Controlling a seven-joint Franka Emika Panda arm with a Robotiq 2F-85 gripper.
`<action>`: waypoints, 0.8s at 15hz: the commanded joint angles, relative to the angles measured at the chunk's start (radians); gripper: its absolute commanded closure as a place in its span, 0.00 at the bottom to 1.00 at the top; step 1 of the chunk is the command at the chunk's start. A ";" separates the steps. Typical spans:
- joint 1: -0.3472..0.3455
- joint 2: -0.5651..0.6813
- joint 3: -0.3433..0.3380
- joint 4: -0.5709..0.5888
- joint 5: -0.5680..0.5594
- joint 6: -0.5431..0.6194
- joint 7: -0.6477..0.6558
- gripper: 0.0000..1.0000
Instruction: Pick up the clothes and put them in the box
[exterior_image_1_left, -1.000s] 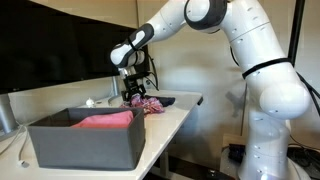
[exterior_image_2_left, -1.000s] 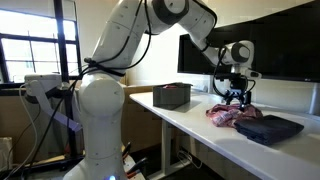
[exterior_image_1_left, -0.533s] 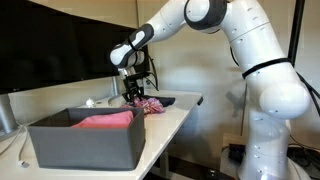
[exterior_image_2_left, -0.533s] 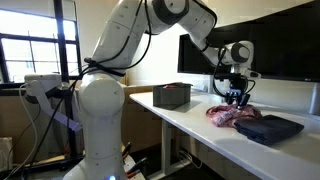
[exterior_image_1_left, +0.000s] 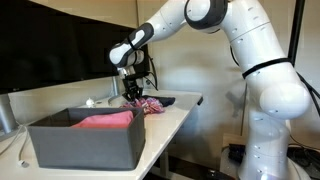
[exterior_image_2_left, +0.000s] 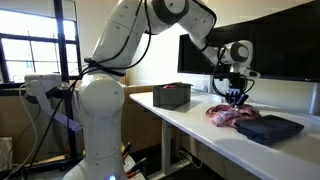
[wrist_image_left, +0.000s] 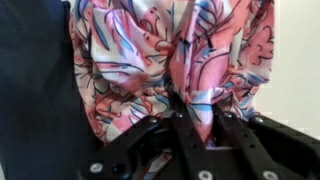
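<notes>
White desk (exterior_image_2_left: 190, 126) bears patterned garment (wrist_image_left: 150, 60); pincer (wrist_image_left: 198, 116) pinches its fold.

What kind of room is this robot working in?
Probably an office or a lab. There's a long white desk, a big dark screen behind it, and a large robot arm standing beside the desk.

Our arm (exterior_image_1_left: 172, 24) stretches out, wrist turned down.
We see the gripper (wrist_image_left: 198, 106) pointing down; jaws pinched nearly together on the clothes (wrist_image_left: 140, 60).
</notes>
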 joint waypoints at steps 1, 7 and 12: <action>0.003 -0.019 0.007 -0.015 0.027 -0.012 0.003 0.94; 0.028 -0.062 0.016 0.000 0.041 -0.038 0.044 0.92; 0.044 -0.159 0.026 0.007 0.052 -0.092 0.068 0.92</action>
